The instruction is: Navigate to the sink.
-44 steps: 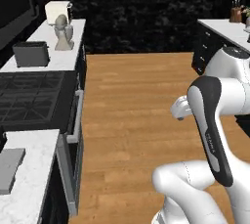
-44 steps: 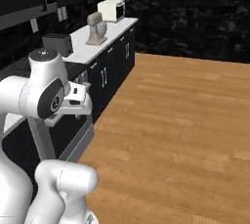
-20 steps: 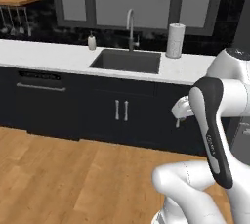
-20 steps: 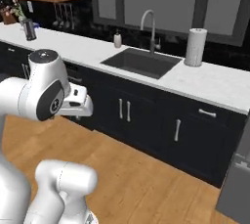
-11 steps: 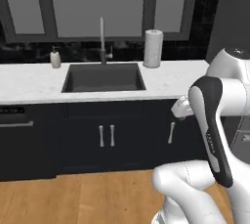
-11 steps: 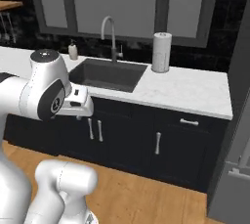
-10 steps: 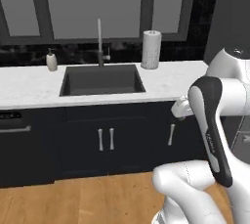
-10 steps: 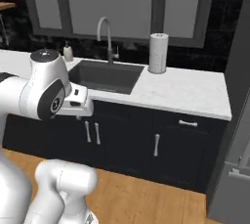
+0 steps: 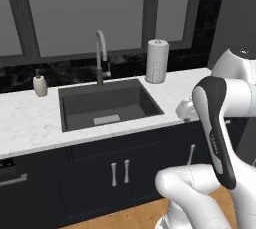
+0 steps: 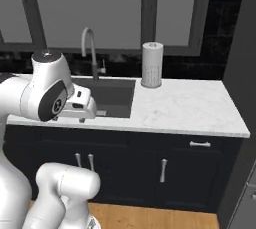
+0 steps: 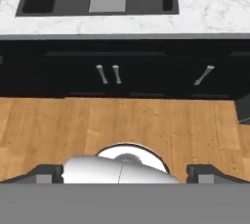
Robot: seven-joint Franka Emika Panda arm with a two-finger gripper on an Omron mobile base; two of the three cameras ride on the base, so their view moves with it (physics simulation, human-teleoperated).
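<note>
sink (image 9: 107,104): straight ahead at 12 o'clock, sunk in the white counter (image 9: 30,128), faucet (image 9: 101,55) behind it
change: two seconds back my base faced a stove and open floor; the whole view has swung since, and the basin now sits close and nearly centred
paper towel roll (image 10: 152,65): at 2 o'clock from the basin
soap bottle (image 9: 40,84): at 10 o'clock
gripper: I cannot tell its opening; it carries nothing that I can see
task: I judge the drive nearly finished

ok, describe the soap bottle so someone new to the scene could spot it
Find the white marble counter under the big window. Left of the dark sink and its arched silver faucet, against the black backsplash, stands the soap bottle. It is small, pale and pump-topped, far shorter than the paper towel roll on the sink's other side.
</note>
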